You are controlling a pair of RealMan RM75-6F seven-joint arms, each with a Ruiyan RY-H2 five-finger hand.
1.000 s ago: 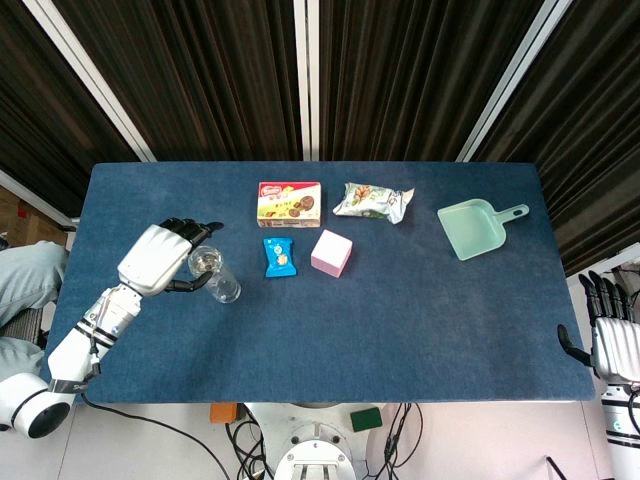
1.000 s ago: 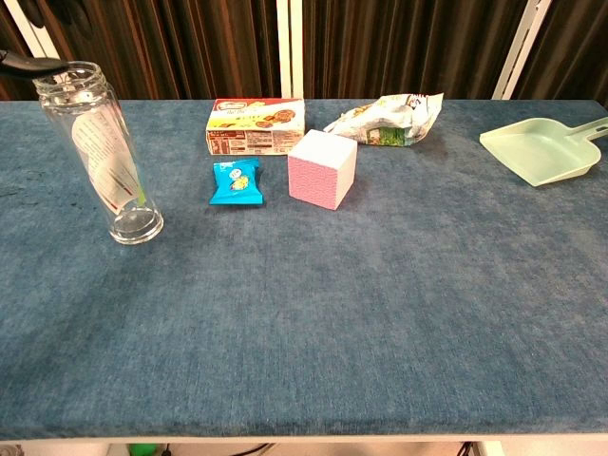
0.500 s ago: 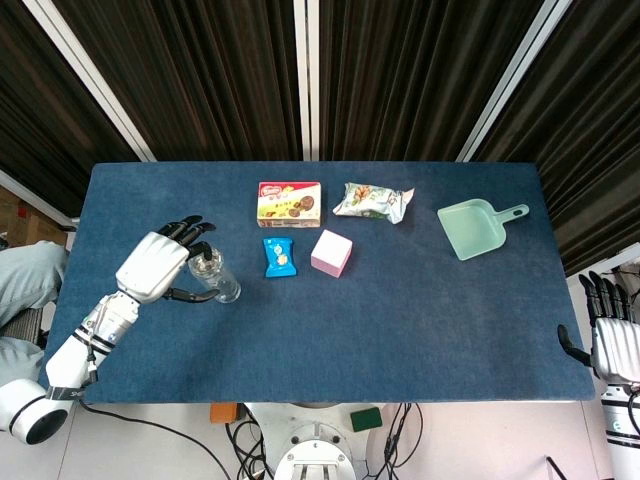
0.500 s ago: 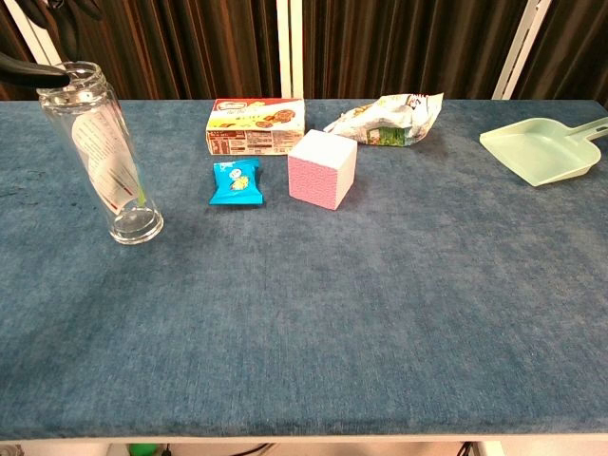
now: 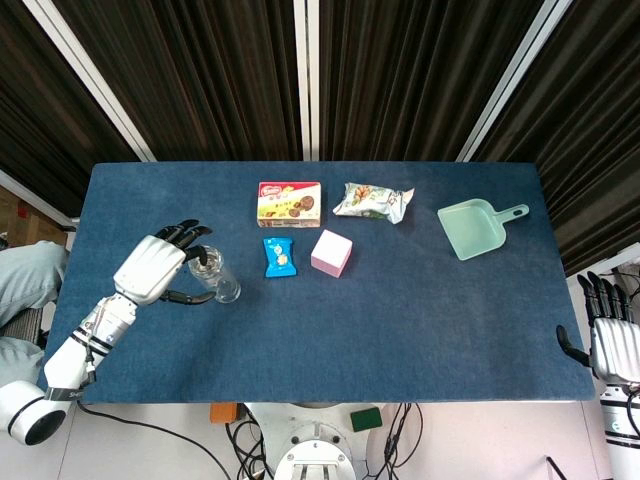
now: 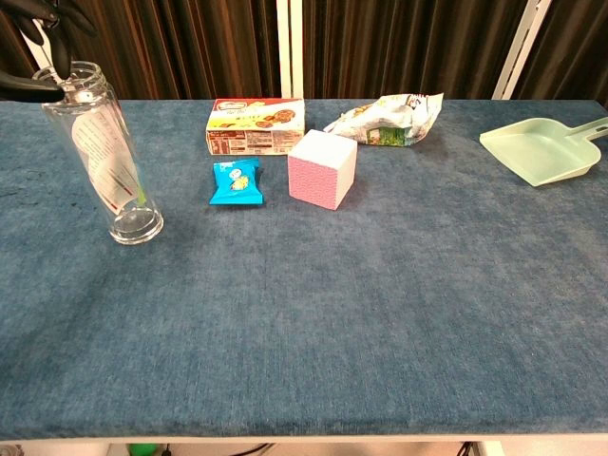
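A clear, open-topped bottle [image 5: 216, 275] stands upright on the blue table [image 5: 400, 330] at its left side; the chest view shows a printed label inside the bottle [image 6: 104, 152]. My left hand [image 5: 155, 268] hovers at the bottle's top with its dark fingers half-curled. Its thumb reaches toward the rim, and I cannot tell whether it touches. The chest view catches only the fingertips [image 6: 43, 19] at the top left corner. My right hand [image 5: 610, 338] hangs off the table's right edge, fingers straight and apart, holding nothing.
A biscuit box [image 5: 289, 203] and a crumpled snack bag [image 5: 373, 201] lie at the back centre. In front of them sit a small blue packet [image 5: 279, 257] and a pink cube [image 5: 331, 252]. A pale green dustpan [image 5: 474, 228] lies at the back right.
My left hand has shifted only slightly at the bottle's top. The bottle stays standing. My right hand has not moved.
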